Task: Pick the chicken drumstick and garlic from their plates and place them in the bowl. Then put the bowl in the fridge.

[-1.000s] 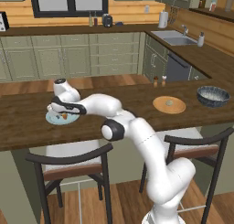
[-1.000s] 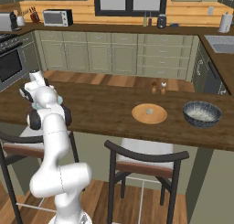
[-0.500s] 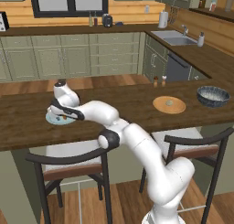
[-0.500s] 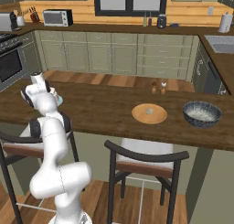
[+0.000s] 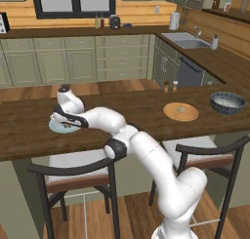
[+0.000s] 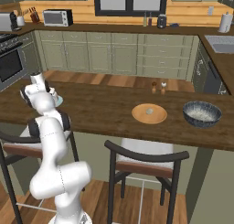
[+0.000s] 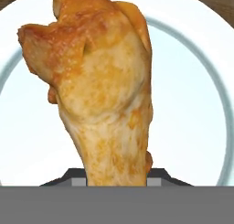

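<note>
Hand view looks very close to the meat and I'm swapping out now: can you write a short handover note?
Gripper: down over the pale blue plate, jaws around the chicken drumstick; a firm grip cannot be confirmed.
Drumstick on the blue plate at the counter's left end.
Garlic on the tan plate, mid-counter.
Bowl at the right end, nothing seen in it.
Done: nothing delivered.
Left: lift drumstick to bowl, then garlic, then bowl into fridge.

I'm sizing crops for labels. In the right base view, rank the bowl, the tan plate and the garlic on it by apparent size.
1. Tan plate and bowl: look about alike, unranked.
2. Garlic: clearly smallest.
</note>
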You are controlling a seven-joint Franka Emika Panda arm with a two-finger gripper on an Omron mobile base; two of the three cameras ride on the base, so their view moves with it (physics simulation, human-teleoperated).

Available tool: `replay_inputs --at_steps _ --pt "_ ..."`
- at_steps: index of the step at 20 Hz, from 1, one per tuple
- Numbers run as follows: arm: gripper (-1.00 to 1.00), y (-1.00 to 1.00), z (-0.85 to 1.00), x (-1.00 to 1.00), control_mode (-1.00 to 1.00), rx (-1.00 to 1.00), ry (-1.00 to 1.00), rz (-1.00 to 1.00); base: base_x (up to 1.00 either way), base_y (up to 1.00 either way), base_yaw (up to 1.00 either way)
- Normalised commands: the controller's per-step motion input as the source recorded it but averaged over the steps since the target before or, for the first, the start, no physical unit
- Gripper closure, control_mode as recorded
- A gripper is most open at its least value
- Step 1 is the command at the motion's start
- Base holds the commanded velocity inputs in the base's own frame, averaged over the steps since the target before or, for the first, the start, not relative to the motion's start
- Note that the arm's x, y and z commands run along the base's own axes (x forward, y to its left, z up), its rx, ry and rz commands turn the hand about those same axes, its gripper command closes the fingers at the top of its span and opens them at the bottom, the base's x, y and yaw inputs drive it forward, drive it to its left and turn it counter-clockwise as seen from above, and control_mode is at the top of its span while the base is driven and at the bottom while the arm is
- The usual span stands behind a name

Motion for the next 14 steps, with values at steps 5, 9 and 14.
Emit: replay_inputs --at_steps 5,9,14 --pt "1.0 -0.56 0.17 -0.71 -1.0 0.05 -0.02 0.0 0.0 0.0 0.0" --pt "1.0 -0.77 0.64 -0.49 -1.0 0.13 -0.03 0.0 0.0 0.0 0.0" --pt "1.0 -1.0 0.57 -0.58 -1.0 0.18 0.0 -0.01 0.0 0.0 0.0"
